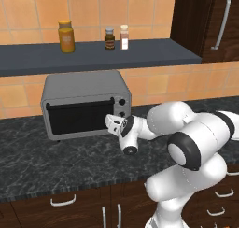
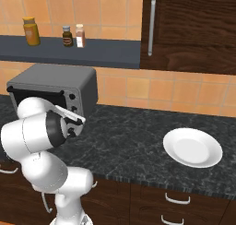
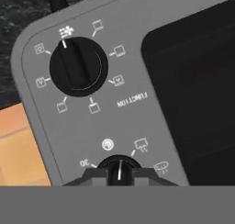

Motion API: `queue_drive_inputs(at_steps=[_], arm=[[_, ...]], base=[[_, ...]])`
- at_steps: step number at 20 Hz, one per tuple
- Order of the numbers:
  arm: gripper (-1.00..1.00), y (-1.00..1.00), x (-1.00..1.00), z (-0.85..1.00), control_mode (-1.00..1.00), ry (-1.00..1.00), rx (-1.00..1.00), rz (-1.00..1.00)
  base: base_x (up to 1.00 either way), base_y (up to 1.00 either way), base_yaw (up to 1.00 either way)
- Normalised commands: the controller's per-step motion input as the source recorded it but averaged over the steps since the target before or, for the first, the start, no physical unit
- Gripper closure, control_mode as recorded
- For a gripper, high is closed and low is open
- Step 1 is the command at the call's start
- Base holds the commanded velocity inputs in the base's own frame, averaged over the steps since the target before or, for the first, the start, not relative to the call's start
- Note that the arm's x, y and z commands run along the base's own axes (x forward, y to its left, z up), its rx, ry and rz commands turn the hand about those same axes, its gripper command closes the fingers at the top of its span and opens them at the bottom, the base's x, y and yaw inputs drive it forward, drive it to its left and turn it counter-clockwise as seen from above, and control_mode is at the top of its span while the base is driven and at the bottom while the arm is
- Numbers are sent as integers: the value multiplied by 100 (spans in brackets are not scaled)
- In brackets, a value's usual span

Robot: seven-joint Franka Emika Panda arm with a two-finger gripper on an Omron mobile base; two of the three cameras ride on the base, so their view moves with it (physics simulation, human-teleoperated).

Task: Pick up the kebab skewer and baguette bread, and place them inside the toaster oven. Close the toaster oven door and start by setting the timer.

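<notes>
In the left base view, the claw is being pressed against the toaster oven near the table's back edge. In the right base view, its door is shut. In the hand view, the small, stiff timer knob is being pinched by the clenched claw; a firm hold on its rim is judged best.

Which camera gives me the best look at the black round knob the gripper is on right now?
The hand view: the black round knob sits close up between the gripper tips, pointer line and dial marks readable. The left base view shows the grey metal toaster oven with the hand covering that knob. The right base view has the arm across the oven's front.
</notes>
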Motion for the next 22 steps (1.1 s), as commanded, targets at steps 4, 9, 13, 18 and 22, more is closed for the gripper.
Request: queue_drive_inputs(at_steps=[4, 9, 13, 18, 22], arm=[[100, -4, 24, 13, -100, -4, 21, -1], [100, 0, 36, 21, -100, 0, 20, -6], [100, 0, 39, 12, -100, 0, 22, -6], [100, -11, 37, 7, -100, 0, 25, -5], [100, -21, 28, 7, -100, 0, 29, -3]], base=[[0, 0, 0], [0, 0, 0], [0, 0, 0], [0, 0, 0], [0, 0, 0]])
